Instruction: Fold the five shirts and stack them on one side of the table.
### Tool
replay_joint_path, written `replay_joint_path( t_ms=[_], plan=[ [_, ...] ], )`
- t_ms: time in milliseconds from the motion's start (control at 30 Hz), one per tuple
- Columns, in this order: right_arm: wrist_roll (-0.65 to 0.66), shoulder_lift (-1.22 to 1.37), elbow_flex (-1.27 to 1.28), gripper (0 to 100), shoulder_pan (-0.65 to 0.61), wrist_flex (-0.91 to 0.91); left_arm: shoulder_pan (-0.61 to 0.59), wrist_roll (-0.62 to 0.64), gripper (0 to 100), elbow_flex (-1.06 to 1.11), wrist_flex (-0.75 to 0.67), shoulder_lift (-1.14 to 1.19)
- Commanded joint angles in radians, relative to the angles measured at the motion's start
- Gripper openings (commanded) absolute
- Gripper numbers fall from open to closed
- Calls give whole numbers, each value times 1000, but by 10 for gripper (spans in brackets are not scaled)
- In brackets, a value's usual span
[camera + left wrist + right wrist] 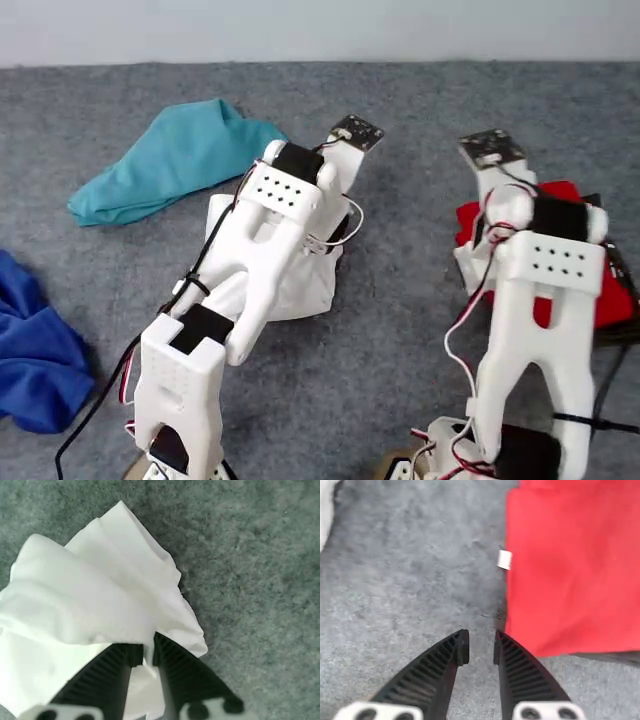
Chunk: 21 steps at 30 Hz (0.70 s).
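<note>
A: Two grippers to call, nearest first. At the left gripper (148, 652): clamped down on a fold of the white shirt (90, 590), closed to the thickness of the cloth, nothing else in the bite.

B: And lying which way from it?

A: Straight ahead of the fingertips and off to one side, bunched and creased in a loose heap on the grey table (260, 555). Looks soft, thin, bright white. Not flat yet, so probably calls for a pull to spread it before any fold.

B: Over to the right gripper (481, 645)?

A: Parted only a little, holding nothing, hanging above bare table. Sits just beside the red shirt (570, 570), apart from its edge, not touching.

B: So the key relation?

A: Red cloth off to one flank of the fingertips, long straight edge running roughly in line with them. Needs a sideways shift to straddle that edge, by my reckoning. Plainly the nearer arm for the red one.

B: Look of it?

A: Smooth, flat, vivid red, with a small white tag (504, 559) poking out at the edge and a dark layer (615, 657) peeking from beneath; cannot tell what.

B: Farther out?

A: From the high view, teal shirt (170, 160) crumpled at the far left, blue shirt (30, 340) heaped at the left edge, only the blue well apart from either gripper, the teal's right end close beside the left one, both unfolded.
</note>
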Motion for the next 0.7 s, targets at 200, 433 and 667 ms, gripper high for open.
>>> replay_joint_path(
  t_ms=[200,433,667],
  plan=[
    [-11,-39,-21,102,21,-15,60,11,70,-44,-11,-6],
    [-11,-39,-21,102,21,-12,80,11,92,-44,-18,-6],
    [-9,-39,-18,101,19,-5,41,5,92,-200,80,-15]
  ],
)
